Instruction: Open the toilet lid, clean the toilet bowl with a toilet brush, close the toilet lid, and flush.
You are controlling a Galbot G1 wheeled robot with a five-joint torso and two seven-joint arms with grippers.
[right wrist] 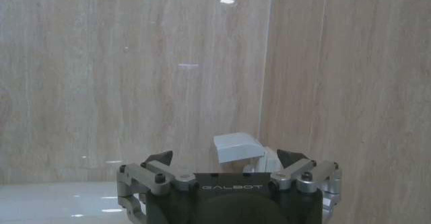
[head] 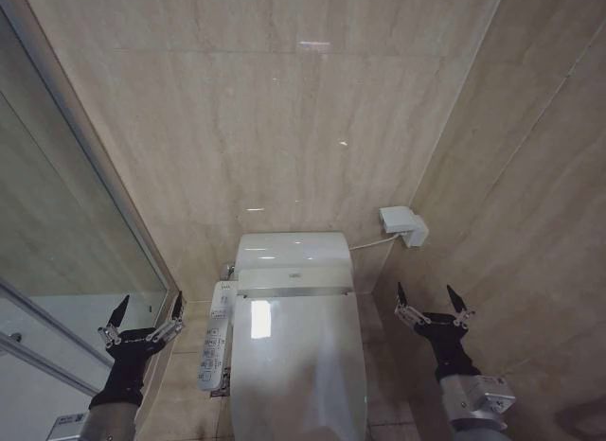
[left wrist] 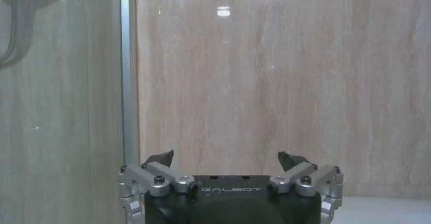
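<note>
Both grippers read "GALBOT" on their black bodies and hang with fingers spread, holding nothing. Between the left gripper and right gripper lies the toilet lid — shut; its side control panel sits just beside the left gripper, its writing too small to read.

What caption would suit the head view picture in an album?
Toilet lid down, left gripper and right gripper held open on either side of the toilet.

White wall box, glass partition
</note>
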